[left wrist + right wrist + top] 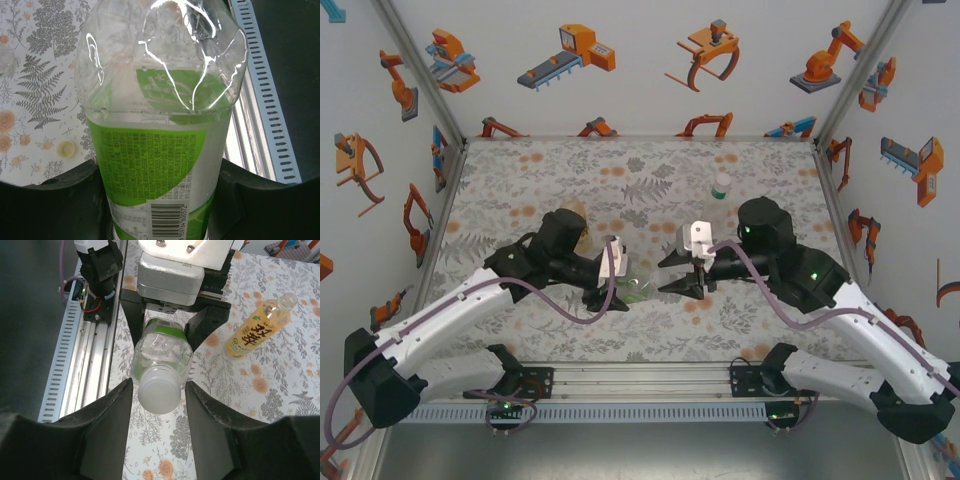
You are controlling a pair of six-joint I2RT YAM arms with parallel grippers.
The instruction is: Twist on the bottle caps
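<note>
Table (520,170) lay under all of it, flat and patterned, so anything round that I let slip could, I judged, roll off across it. My left gripper (160,200) was clamped on the clear bottle (165,150) about its green label. It held the bottle on its side above the table, with the neck pointed at my other hand. That thin wall worried me. Squeezed too hard it would buckle; held too loosely it would spin with the cap and no thread would tighten. The amber bottle (257,325) lay on its side well apart, and I could not tell whether its neck was capped.

My right gripper (159,405) stood partly open and gripped nothing. One finger was on each side of the white cap (159,392) on the clear bottle's neck, with a sliver of gap on both sides. If I closed off-centre, I might shove the neck sideways, or cock the cap and cross the thread. Smallest, a loose pale cap (66,148) sat on the table near the bottle, easy to knock away.
</note>
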